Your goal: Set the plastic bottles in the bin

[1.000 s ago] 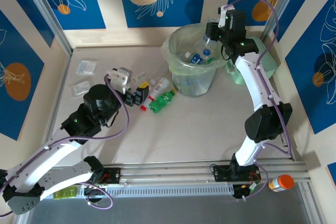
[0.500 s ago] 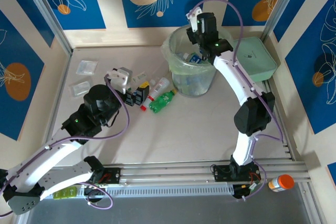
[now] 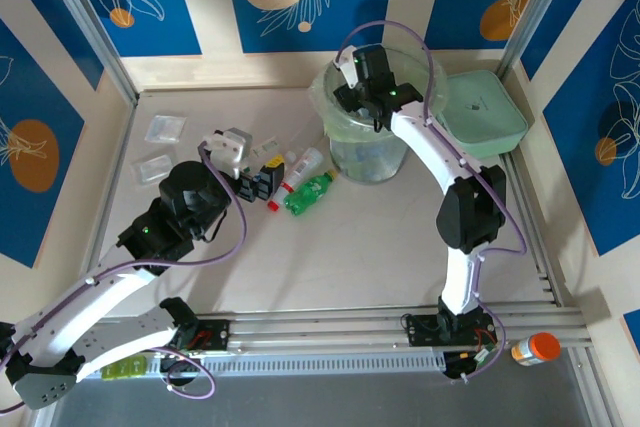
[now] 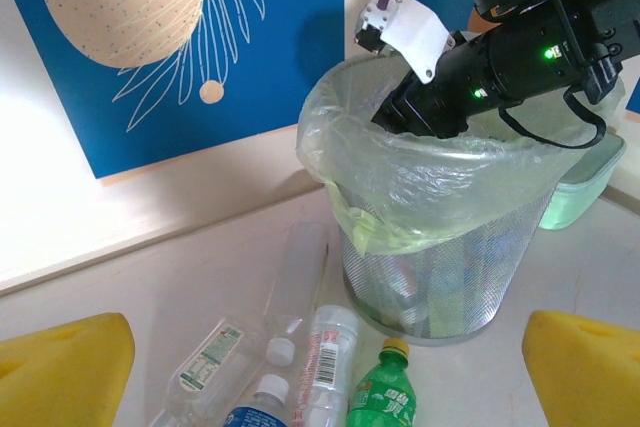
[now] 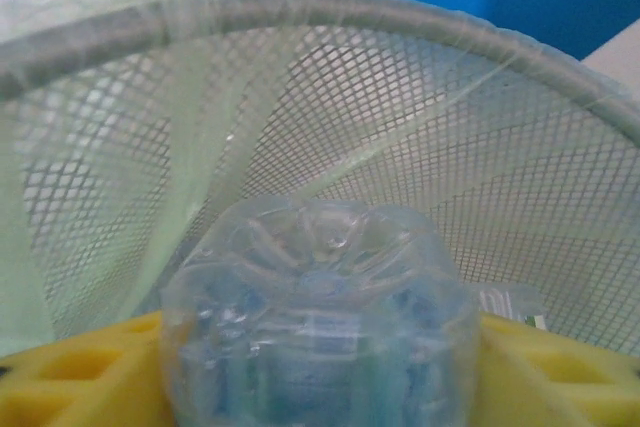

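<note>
Right gripper [image 5: 320, 377] is hanging in the mouth of the large translucent pale-green bag-lined bin [image 5: 330, 7] at the bench's far edge. A crushed clear plastic bottle [image 5: 320, 307] is sitting between its pads; can't tell if it's pinched or loose. Left gripper [image 4: 322, 372] is sitting spread wide, empty. I'm reckoning the bottle is light, springy and slick, so best taken across the body.

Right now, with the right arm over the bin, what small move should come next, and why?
Probably open the right fingers fully and let go. The clear bottle sits between them, and the bin shows its rim and mesh wall around it, so the bottle looks to be inside the mouth and should drop in.
</note>
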